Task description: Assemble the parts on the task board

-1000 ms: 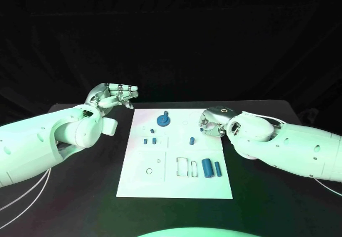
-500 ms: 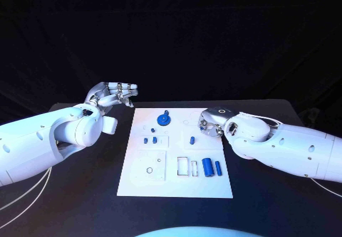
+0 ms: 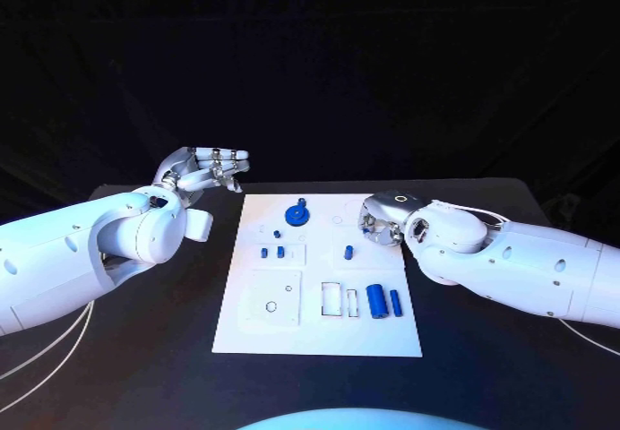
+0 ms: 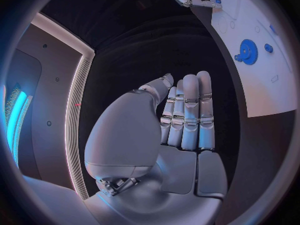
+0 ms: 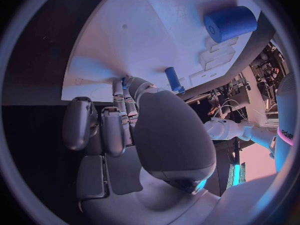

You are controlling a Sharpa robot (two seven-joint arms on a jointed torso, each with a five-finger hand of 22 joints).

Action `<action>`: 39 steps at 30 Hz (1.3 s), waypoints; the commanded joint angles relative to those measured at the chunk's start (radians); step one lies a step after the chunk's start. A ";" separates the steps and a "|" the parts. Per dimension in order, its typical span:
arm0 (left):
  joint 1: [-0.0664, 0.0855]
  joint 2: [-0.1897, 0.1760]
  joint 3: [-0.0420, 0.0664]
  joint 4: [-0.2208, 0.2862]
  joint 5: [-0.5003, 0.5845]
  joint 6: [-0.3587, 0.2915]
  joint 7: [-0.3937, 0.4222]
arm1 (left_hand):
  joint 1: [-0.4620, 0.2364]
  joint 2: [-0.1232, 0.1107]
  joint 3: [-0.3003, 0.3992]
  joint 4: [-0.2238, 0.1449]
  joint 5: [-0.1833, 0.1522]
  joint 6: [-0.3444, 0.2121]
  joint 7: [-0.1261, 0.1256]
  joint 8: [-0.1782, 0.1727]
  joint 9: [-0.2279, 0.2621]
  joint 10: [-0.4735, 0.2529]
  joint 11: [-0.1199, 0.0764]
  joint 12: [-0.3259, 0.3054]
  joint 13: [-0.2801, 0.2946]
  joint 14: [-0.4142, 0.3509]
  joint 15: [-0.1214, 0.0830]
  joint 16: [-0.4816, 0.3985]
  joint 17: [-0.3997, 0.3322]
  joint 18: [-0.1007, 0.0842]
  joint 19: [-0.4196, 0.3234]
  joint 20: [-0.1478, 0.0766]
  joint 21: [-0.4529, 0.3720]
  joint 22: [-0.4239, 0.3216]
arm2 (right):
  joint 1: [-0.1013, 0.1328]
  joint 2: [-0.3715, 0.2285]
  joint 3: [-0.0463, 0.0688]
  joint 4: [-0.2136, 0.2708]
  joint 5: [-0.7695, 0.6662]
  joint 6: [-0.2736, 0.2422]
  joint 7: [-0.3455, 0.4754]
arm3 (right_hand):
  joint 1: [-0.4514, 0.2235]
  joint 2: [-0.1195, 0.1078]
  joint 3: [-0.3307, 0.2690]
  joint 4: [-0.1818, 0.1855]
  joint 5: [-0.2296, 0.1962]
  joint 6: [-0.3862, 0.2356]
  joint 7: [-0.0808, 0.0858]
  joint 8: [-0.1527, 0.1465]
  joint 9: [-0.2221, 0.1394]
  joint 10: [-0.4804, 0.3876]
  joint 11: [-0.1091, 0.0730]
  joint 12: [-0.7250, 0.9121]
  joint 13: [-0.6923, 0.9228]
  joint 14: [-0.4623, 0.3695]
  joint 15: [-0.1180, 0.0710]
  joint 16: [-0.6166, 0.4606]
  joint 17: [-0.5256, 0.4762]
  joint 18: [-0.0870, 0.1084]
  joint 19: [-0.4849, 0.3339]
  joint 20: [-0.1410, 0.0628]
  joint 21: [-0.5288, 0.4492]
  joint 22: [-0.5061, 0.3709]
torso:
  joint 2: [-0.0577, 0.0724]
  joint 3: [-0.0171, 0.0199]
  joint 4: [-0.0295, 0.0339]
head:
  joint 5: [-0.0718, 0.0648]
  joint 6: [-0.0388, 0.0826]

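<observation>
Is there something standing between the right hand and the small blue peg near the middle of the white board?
Nothing visible does. The right hand hovers over the task board's right edge, and the small blue peg stands just beside it, with only bare white board between them.

I see a white task board (image 3: 321,327) on a black table (image 3: 491,376). The gear (image 3: 297,216), cylinder (image 3: 376,302) and small pegs (image 3: 348,253) are blue. Both arms are white, with silver hands.
</observation>
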 commanded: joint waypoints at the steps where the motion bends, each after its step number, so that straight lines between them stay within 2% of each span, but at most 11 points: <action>1: 0.001 0.000 0.001 0.002 0.007 0.006 -0.001 | 0.006 0.007 0.000 -0.008 0.000 -0.006 -0.001 -0.001 -0.002 -0.005 0.001 0.002 0.001 -0.005 0.003 -0.005 -0.002 0.013 0.006 0.003 -0.005 -0.002 | -0.010 0.000 -0.007 -0.001 0.001 0.008 0.000 | 0.009 0.026 0.022 -0.011 -0.008 0.010 0.000 0.007 0.003 0.016 -0.003 0.003 0.004 0.050 -0.008 -0.003 -0.002 -0.014 0.007 -0.003 0.009 0.083 | -0.001 -0.0002 -0.0007 | 0.001 -0.001; 8: 0.001 0.000 0.001 0.001 0.007 0.007 -0.006 | 0.012 0.009 0.001 -0.014 0.001 -0.008 0.000 0.000 -0.002 -0.007 0.001 0.002 0.002 -0.005 0.003 -0.005 -0.003 0.013 0.009 0.003 -0.006 -0.003 | -0.011 -0.010 -0.006 0.009 0.009 -0.033 0.004 | -0.009 0.023 0.051 -0.040 -0.017 0.020 -0.002 0.009 0.009 0.031 -0.006 -0.005 0.000 0.050 -0.010 -0.003 -0.006 -0.016 0.011 -0.006 0.019 0.093 | -0.001 -0.0003 -0.0004 | 0.001 0.000; 22: 0.001 0.001 0.001 -0.005 0.008 0.009 -0.013 | 0.012 0.009 -0.001 -0.017 0.001 -0.013 0.003 -0.001 -0.004 -0.013 0.004 0.002 0.001 -0.005 0.004 -0.006 -0.004 0.013 0.010 0.003 -0.007 -0.004 | -0.005 -0.041 -0.001 0.052 0.018 -0.109 0.008 | -0.024 0.019 0.063 -0.054 -0.017 0.024 -0.002 0.009 0.012 0.038 -0.007 -0.010 -0.002 0.051 -0.011 -0.002 -0.005 -0.017 0.013 -0.007 0.024 0.098 | -0.002 -0.0005 -0.0013 | 0.002 0.008; 27: 0.001 0.002 0.001 -0.008 0.010 0.012 -0.015 | 0.010 0.008 -0.003 -0.018 0.000 -0.016 0.004 -0.001 -0.004 -0.016 0.005 0.001 0.001 -0.005 0.005 -0.006 -0.004 0.013 0.011 0.004 -0.008 -0.005 | 0.005 -0.067 0.003 0.093 0.027 -0.124 0.006 | -0.036 0.014 0.065 -0.058 -0.019 0.026 -0.002 0.009 0.014 0.041 -0.008 -0.012 -0.003 0.051 -0.011 0.000 -0.004 -0.018 0.013 -0.007 0.027 0.101 | -0.002 -0.0006 -0.0011 | 0.002 0.013; 33: 0.001 0.003 0.001 -0.009 0.011 0.014 -0.017 | 0.010 0.008 -0.004 -0.018 0.000 -0.018 0.005 -0.001 -0.005 -0.018 0.006 0.001 0.001 -0.006 0.006 -0.006 -0.005 0.012 0.011 0.004 -0.009 -0.005 | 0.016 -0.106 0.009 0.177 0.039 -0.144 0.004 | -0.043 0.011 0.065 -0.060 -0.019 0.027 -0.003 0.009 0.015 0.044 -0.008 -0.013 -0.003 0.052 -0.011 0.000 -0.003 -0.019 0.015 -0.007 0.030 0.103 | -0.002 -0.0010 -0.0020 | 0.006 0.016; 39: 0.001 0.008 0.001 -0.010 0.012 0.015 -0.017 | 0.009 0.008 -0.004 -0.019 0.000 -0.019 0.005 -0.001 -0.005 -0.019 0.006 0.001 0.001 -0.006 0.006 -0.006 -0.005 0.012 0.011 0.004 -0.010 -0.006 | 0.017 -0.109 0.012 0.266 0.053 -0.157 0.009 | -0.046 0.011 0.066 -0.062 -0.018 0.028 -0.004 0.010 0.016 0.045 -0.009 -0.014 -0.003 0.052 -0.011 0.001 -0.002 -0.019 0.016 -0.007 0.033 0.105 | -0.001 0.0000 -0.0003 | 0.019 0.019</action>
